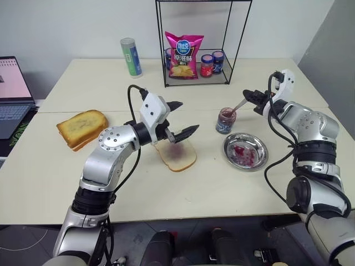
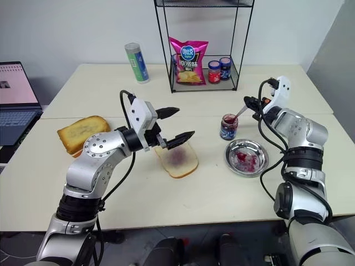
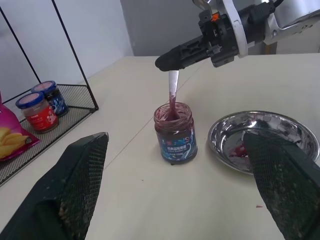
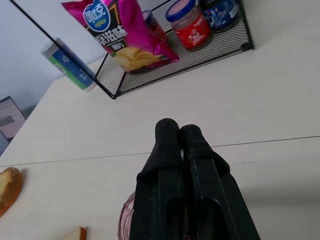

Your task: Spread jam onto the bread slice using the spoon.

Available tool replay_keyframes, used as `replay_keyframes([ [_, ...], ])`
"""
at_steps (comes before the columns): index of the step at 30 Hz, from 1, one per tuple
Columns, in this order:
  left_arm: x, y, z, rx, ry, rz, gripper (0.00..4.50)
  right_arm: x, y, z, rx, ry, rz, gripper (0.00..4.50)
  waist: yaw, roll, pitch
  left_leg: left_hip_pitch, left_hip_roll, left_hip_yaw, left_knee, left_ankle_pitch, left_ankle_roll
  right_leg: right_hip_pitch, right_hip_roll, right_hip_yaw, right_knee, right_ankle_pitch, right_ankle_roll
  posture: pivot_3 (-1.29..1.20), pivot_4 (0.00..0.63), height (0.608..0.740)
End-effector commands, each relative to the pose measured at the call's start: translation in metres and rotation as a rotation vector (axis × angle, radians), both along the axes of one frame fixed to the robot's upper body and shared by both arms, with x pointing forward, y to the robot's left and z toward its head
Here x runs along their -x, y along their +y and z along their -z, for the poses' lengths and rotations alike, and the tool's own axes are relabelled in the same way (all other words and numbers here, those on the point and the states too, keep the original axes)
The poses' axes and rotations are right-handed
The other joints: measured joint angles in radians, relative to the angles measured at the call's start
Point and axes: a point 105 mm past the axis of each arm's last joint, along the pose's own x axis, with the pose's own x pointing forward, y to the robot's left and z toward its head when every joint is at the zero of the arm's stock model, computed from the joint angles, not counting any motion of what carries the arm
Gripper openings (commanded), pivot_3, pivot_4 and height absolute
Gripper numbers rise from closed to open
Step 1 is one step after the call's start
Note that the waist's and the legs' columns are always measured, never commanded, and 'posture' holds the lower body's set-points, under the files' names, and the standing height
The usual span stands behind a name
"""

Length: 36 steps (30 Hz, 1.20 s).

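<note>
The bread slice (image 1: 176, 155) lies flat at mid-table with a purple-red jam smear (image 1: 177, 151) at its centre. My left gripper (image 1: 183, 117) hovers open just above it, nothing between its fingers (image 3: 75, 185). Right of the bread stands an open jam jar (image 1: 226, 120). The spoon (image 3: 173, 90) hangs with its bowl down inside that jar, and my right gripper (image 1: 248, 95) is shut on its handle above the jar. In the right wrist view the right gripper's fingers (image 4: 167, 150) are pressed together and hide the spoon.
A round steel dish (image 1: 260, 143) smeared with jam sits beside the jar. A golden toasted slice (image 1: 81, 127) lies at the left. At the back stand a wire rack (image 1: 211, 83) with a chips bag and small jars, and a green can (image 1: 131, 57). A laptop (image 1: 14, 94) sits far left.
</note>
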Motion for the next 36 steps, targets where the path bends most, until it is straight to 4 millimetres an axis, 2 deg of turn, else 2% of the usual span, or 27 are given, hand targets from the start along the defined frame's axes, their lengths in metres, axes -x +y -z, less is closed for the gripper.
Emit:
replay_keyframes([
  [1, 0.001, -0.004, -0.012, 0.006, -0.056, 0.019, 4.5, 0.0, -0.007, -0.027, -0.054, -0.065, 0.021, 0.03, 0.0, 0.0, 0.0, 0.0, 0.0, 0.0, 0.0, 0.0, 0.0, 0.0, 0.0, 0.0, 0.0, 0.0, 0.0, 0.0, 0.15, 0.74],
  [19, 0.0, 0.0, -0.012, 0.003, -0.057, 0.008, 4.5, 0.001, -0.016, -0.04, -0.337, 0.003, 0.046, 0.03, 0.0, 0.0, 0.0, 0.0, 0.0, 0.0, 0.0, 0.0, 0.0, 0.0, 0.0, 0.0, 0.0, 0.0, 0.0, 0.0, 0.15, 0.74],
  [36, -0.001, 0.003, -0.014, -0.015, -0.056, 0.016, 4.5, 0.018, -0.045, -0.034, -0.459, 0.0, 0.125, 0.03, 0.0, 0.0, 0.0, 0.0, 0.0, 0.0, 0.0, 0.0, 0.0, 0.0, 0.0, 0.0, -0.001, 0.0, 0.0, 0.0, 0.15, 0.74],
])
